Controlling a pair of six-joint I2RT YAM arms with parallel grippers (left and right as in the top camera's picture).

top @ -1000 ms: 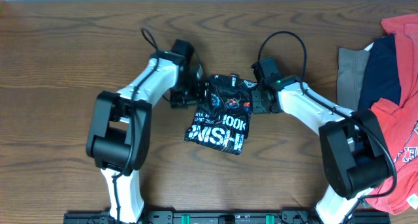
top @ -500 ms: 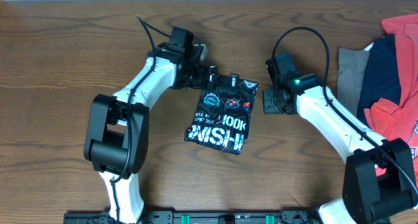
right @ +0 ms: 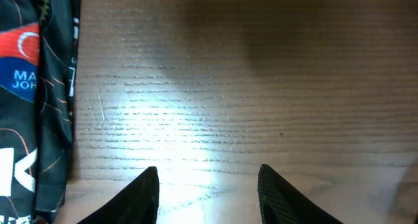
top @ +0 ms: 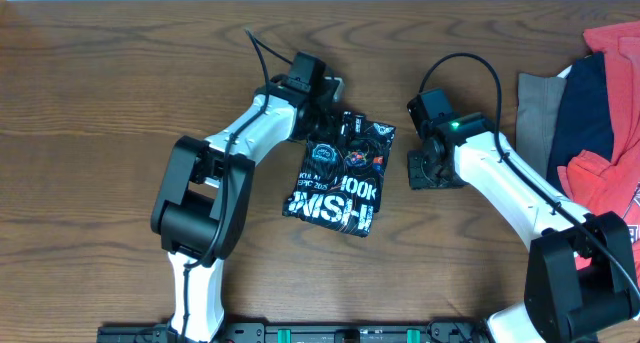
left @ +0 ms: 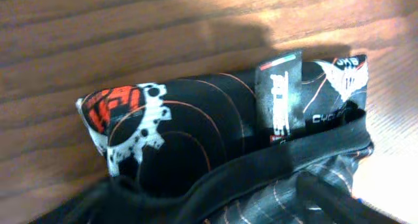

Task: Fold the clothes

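Thin black jersey [top: 340, 183] folded into compact rectangle on wood-grain table [top: 100, 83].

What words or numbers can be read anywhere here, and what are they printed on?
"100K": white, on the folded black jersey, overhead view; first sign unsure.
"WISH": large white letters below it, cut by the fold.
"MA" over "JOH": cut off, on the jersey's blue badge, right wrist view.
Too blurred: the small lines above "100K", the tag in the left wrist view, the red T-shirt print.
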